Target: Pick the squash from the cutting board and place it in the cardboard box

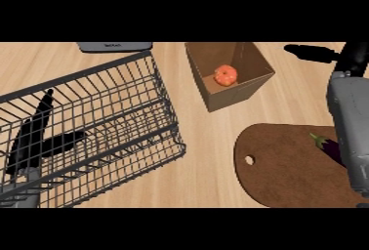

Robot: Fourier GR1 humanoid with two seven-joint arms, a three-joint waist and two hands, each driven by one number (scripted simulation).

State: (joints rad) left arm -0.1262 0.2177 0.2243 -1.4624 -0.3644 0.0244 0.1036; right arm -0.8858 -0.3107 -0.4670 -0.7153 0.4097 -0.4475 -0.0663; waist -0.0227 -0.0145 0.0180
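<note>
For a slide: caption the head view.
Squash in the cardboard box, eggplant on the cutting board, right hand open to the box's right.

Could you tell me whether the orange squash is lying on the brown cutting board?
No, the round orange squash sits inside the open cardboard box; the brown cutting board holds a purple eggplant.

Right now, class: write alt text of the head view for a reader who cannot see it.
An orange squash lies inside the cardboard box, with the open right hand just to the box's right. An eggplant lies on the brown cutting board, and the open left hand shows through a wire basket.
</note>
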